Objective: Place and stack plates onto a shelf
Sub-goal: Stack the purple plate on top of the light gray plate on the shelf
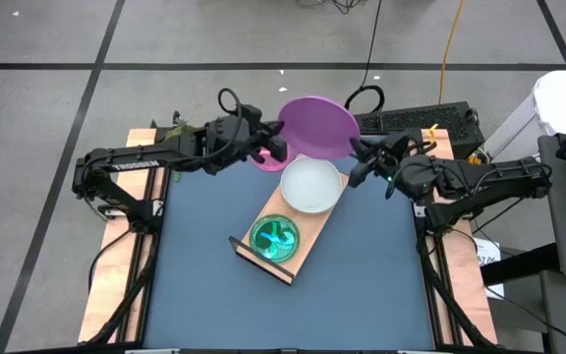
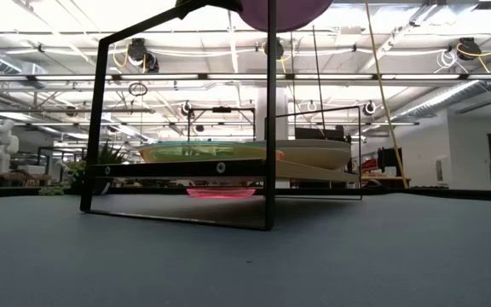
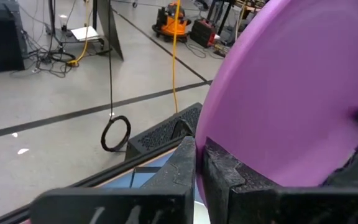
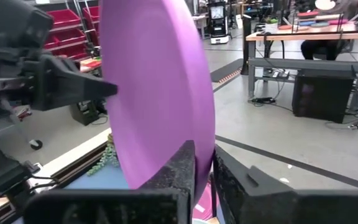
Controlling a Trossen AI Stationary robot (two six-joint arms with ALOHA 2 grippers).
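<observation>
A purple plate [image 1: 317, 126] hangs tilted in the air over the far end of the shelf [image 1: 308, 246]. My left gripper [image 1: 283, 146] is shut on its left rim and my right gripper [image 1: 355, 155] on its right rim. The light-wood shelf lies slantwise on the blue mat. It carries a white plate [image 1: 311, 185] at its far end and a green translucent plate [image 1: 275, 238] at its near end. In the low view only the purple plate's lower edge [image 2: 284, 10] shows, at the top. My left gripper pinches the purple plate's rim [image 3: 205, 134] between its two fingers, coming nearly level from the table's left. The plate is lifted clear and stands tilted. My right gripper pinches the opposite rim [image 4: 197, 140] between its two fingers, coming nearly level from the table's right side.
A pink plate [image 1: 263, 160] lies on the mat by the shelf's far left end, partly under the purple plate. The shelf's black frame [image 2: 101, 119] stands tall in the low view. A black perforated panel [image 1: 416, 120] and cable loops lie at the far edge.
</observation>
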